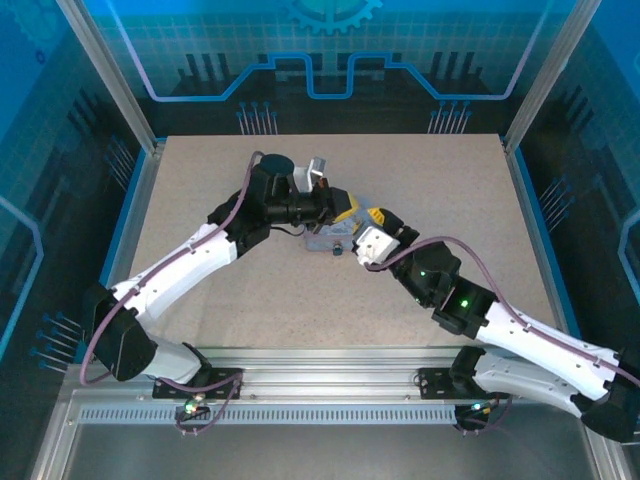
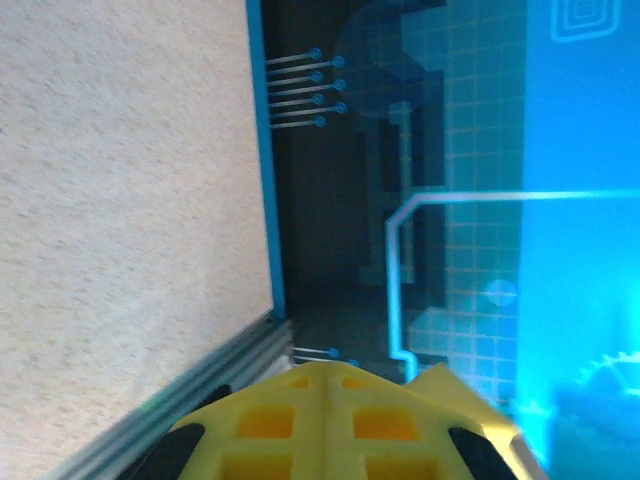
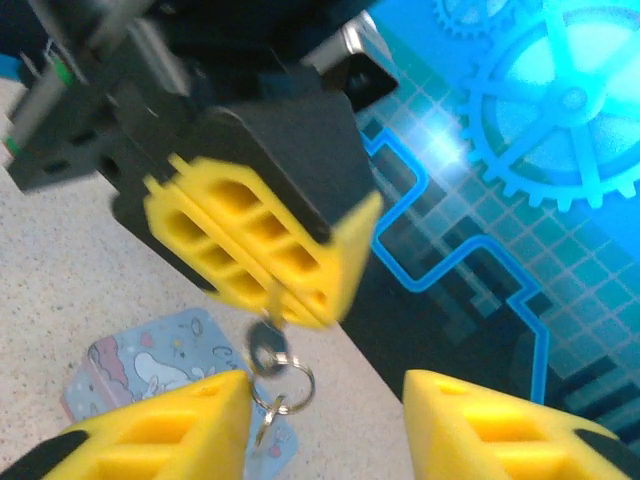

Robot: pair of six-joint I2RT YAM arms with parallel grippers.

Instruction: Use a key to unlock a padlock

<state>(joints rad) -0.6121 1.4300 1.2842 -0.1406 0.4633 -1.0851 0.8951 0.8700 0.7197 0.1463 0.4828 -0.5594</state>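
Speckled beige table [image 1: 450,190], blue-lit walls [image 1: 420,50] printed with gears and circuit lines, and both arms meet mid-table over the little cartoon tin [image 3: 140,365]. The key [image 3: 266,345] pokes down out of the left gripper [image 3: 290,305], its long axis near vertical in the right wrist view, rings [image 3: 288,385] dangling off it above the tin. The left gripper is clamped tight on that key, and the right gripper [image 3: 325,425] sits just below, jaws partway apart and holding nothing.

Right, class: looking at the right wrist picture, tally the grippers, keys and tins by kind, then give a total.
grippers: 2 (left gripper, right gripper)
key: 1
tin: 1
Total: 4
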